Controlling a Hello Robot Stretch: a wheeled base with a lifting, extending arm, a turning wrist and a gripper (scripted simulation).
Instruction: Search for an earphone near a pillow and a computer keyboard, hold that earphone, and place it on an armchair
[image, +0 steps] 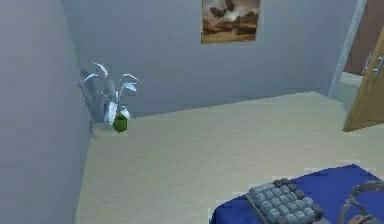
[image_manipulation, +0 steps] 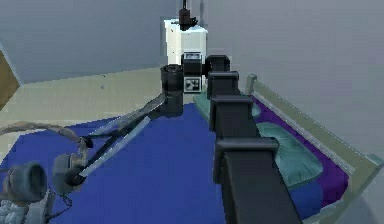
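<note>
Hand (image_manipulation: 85, 165) on the robot's arm (image_manipulation: 240, 150) aims its thin fingers (image_manipulation: 120, 135) down the arm side view's left across the blue bed (image_manipulation: 170, 170) - straight at the grey earphone (image_manipulation: 28, 183) at their tips, near the keyboard (image: 285, 205) - though whether the hand holds anything cannot be told.

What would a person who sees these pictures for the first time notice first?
In the arm side view, the dark arm rises over a deep blue bed, its gripper pointing toward a grey earphone-like thing at the lower left, with a teal pillow at the right. In the forward view, a pale-leaved plant stands in the corner, a picture hangs on the wall, and a grey keyboard lies on the bed.
</note>
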